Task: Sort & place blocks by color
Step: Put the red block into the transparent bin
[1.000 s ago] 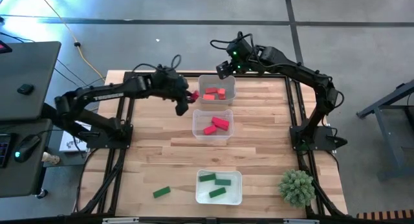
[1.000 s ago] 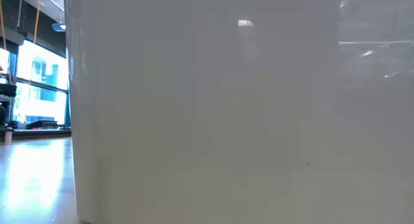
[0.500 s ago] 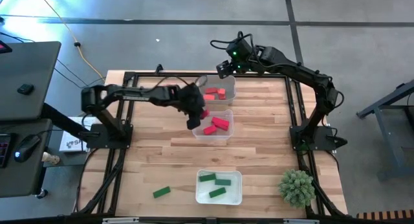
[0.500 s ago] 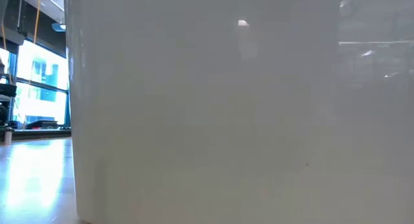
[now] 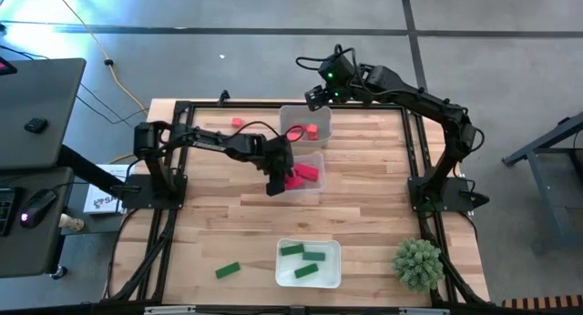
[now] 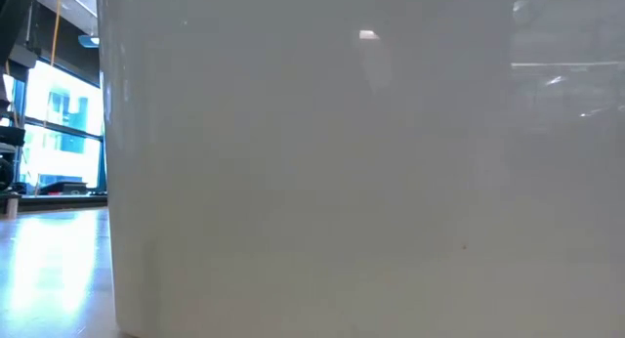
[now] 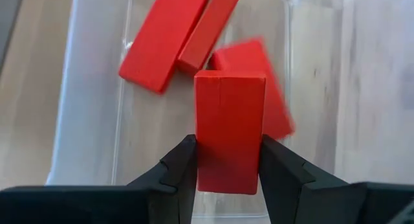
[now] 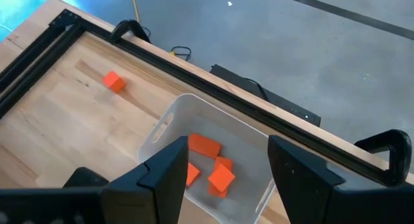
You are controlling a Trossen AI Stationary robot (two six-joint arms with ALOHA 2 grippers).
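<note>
My left gripper (image 5: 276, 182) is over the left part of the clear middle tray (image 5: 308, 195), shut on a red block (image 7: 229, 114). Under it, other red blocks (image 7: 167, 37) lie on that tray's floor (image 7: 90, 140). My right gripper (image 8: 226, 179) hangs open above the far tray (image 5: 321, 116), which holds orange blocks (image 8: 206, 146). One orange block (image 5: 237, 124) rests on the table left of the far tray. Green blocks (image 5: 303, 255) lie in the near tray (image 5: 335, 263), and one green block (image 5: 228, 270) lies on the table to its left. My left gripper pinches the red block between its two fingers (image 7: 178, 166), one on each long side, at the block's near end (image 7: 228, 175). The fingers slant down from the table's left and lie along the block. The block sticks out past the fingertips over the tray's inside.
A spiky green plant ball (image 5: 417, 263) sits at the near right corner. A white tray wall (image 6: 342, 182) fills the low view. Black frame rails (image 5: 173, 206) run along the table's left and right sides. Bare wood (image 5: 219, 215) lies between the middle and near trays.
My left gripper has carried the red block from beside the far tray's left side toward the table's near edge and down, tipping steeper, and now stands over the middle tray. The orange block on the table left of the far tray has come into view.
</note>
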